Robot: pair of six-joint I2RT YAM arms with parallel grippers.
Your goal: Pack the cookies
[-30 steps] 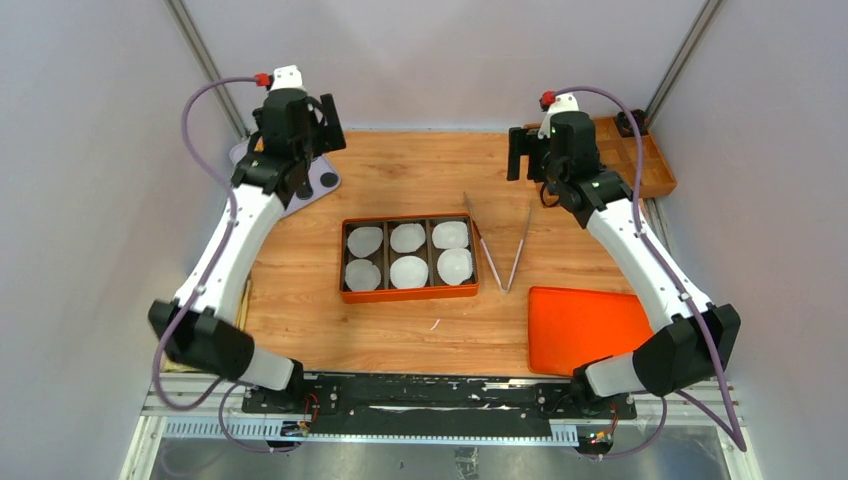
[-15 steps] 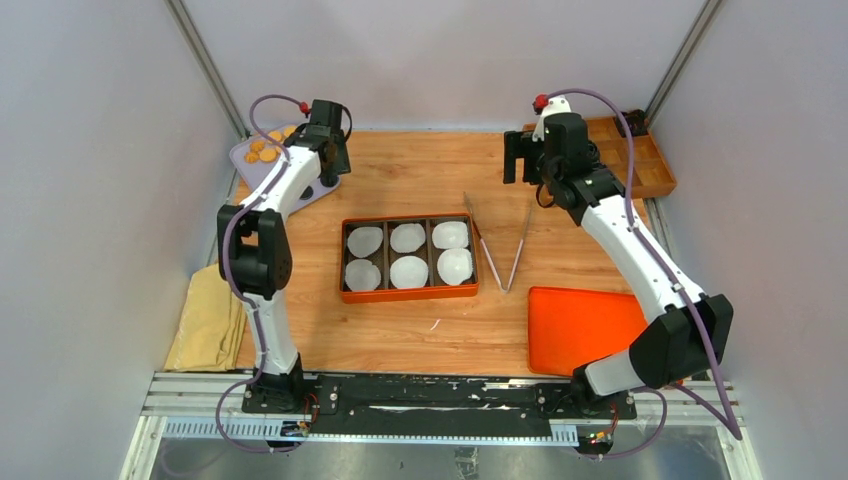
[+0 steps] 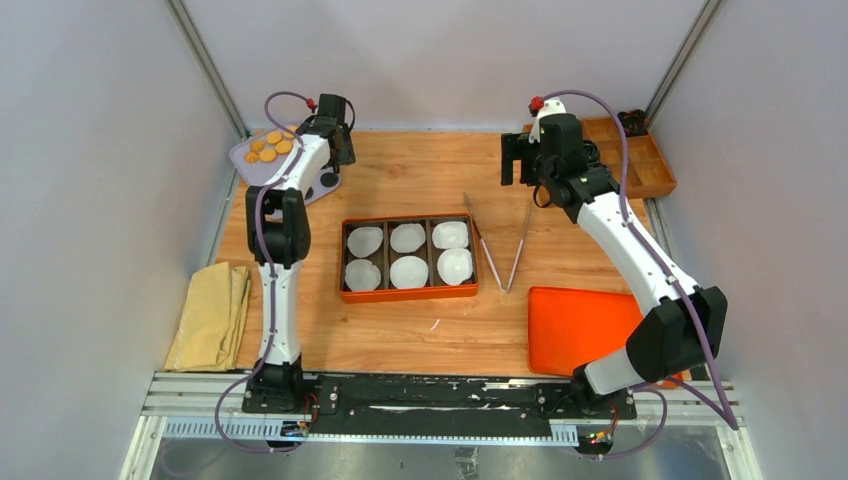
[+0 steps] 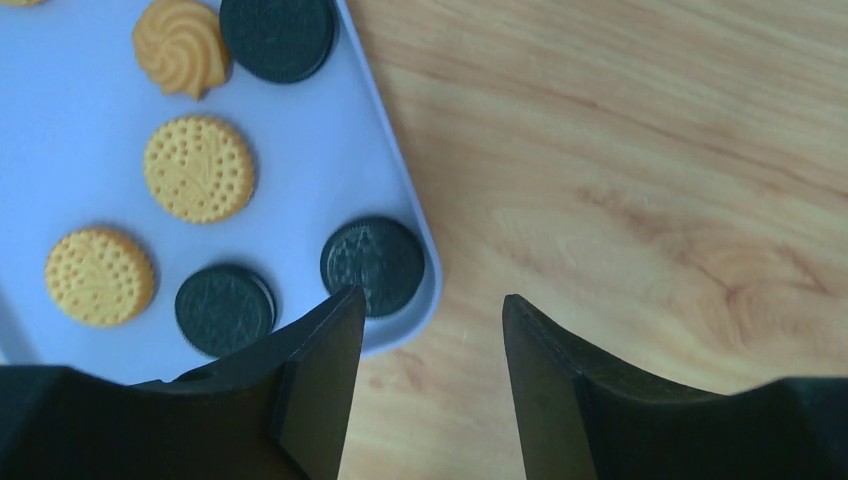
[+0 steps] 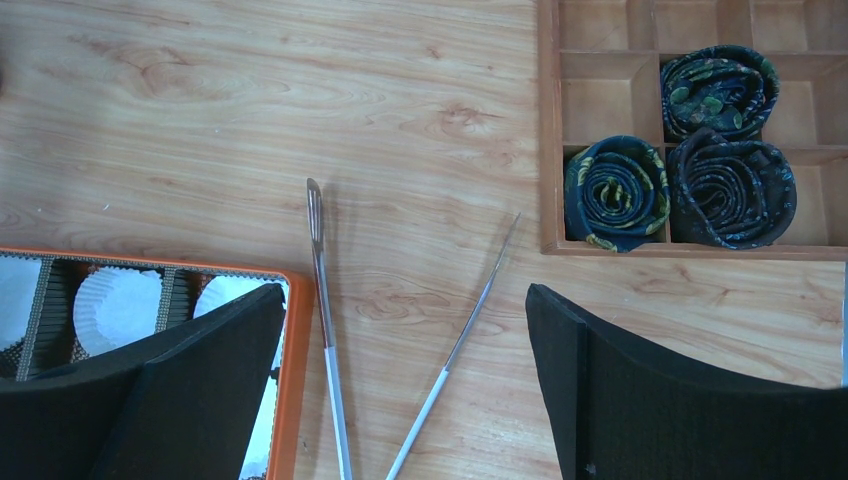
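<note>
cookies (image 3: 267, 155) sit at the far left corner of the table on a pale lavender tray (image 3: 252, 172), all lying flat, face up. they are round discs, so no long axis and no heading to give. in the left wrist view the golden ones (image 4: 198, 168) are dotted with a pressed rim, one more (image 4: 182, 45) is a piped swirl, and dark cookies (image 4: 372, 266) with embossed tops lie among them. of those seen there, only the swirl and the dark one beside it touch. the nearest dark one lies just inside the tray's rounded corner, close to the rim. left gripper (image 4: 428, 305) hovers over that corner, jaws apart and holding nothing, one finger (image 4: 320, 380) over the tray edge, the other over bare wood. open wood runs from the tray to the orange box (image 3: 410, 295) at mid table, six cells, each with a white paper liner (image 3: 408, 238). metal tongs (image 3: 500, 250) lie in a v just right of the box, an orange lid (image 3: 580, 325) lies near right, and a folded yellow cloth (image 3: 210, 315) lies at the left edge. right gripper (image 5: 405, 300) hangs above the tongs' tips, jaws wide and empty, with a wooden divided tray (image 5: 550, 130) of rolled dark fabric at the far right.
</note>
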